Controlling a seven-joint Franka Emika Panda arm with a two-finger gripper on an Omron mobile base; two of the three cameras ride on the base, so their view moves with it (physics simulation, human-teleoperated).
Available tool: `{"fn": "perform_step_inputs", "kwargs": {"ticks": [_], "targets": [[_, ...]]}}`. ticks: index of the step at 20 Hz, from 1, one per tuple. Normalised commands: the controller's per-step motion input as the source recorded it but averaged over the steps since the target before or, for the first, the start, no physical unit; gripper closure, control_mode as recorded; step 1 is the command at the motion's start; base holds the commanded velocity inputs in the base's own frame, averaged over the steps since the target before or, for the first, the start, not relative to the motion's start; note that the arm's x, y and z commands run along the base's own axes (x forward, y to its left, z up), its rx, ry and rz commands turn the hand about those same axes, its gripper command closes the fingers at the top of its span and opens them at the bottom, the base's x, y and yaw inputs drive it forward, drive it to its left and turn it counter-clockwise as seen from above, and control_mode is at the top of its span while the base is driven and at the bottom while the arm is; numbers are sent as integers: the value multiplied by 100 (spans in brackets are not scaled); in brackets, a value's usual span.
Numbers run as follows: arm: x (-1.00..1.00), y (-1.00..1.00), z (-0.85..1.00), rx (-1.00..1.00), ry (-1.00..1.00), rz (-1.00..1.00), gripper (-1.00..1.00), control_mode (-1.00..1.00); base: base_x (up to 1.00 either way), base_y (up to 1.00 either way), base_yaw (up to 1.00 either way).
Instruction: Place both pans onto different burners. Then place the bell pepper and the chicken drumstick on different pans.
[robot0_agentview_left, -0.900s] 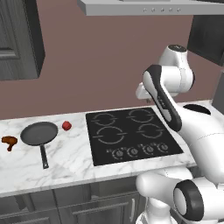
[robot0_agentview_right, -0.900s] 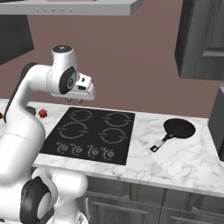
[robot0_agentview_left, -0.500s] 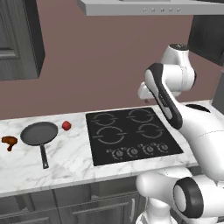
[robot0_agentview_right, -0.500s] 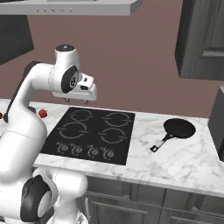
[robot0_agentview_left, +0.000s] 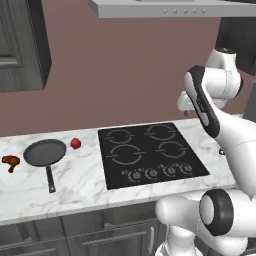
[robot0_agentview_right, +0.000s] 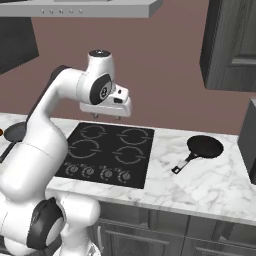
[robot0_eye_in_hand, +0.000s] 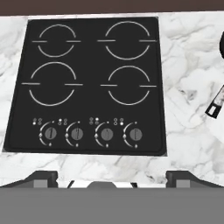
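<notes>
We see the gripper (robot0_agentview_right: 106, 116) hang high over the cooktop (robot0_agentview_right: 107, 150), jaws apparently spread wide, holding nothing; both pans (robot0_agentview_left: 45, 152) (robot0_agentview_right: 204, 147) sit on the counter.

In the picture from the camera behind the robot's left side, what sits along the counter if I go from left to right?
Chicken drumstick → wide grey pan → red bell pepper → black cooktop with its four burners, and then the robot's white arm at the right.

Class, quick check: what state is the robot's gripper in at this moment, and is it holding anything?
Gripper: open, holding nothing, hanging high above the cooktop.
</notes>
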Motion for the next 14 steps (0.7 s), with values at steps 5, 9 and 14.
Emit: {"fn": "perform_step_inputs", "kwargs": {"ticks": [5, 9, 14], "targets": [[0, -76, 0, 0, 7, -8, -100, -100, 0, 0, 0], [0, -71, -2, 0, 4, -9, -100, -100, 0, 0, 0], [0, -61, -27, 0, 0, -8, -100, -100, 0, 0, 0]]}}
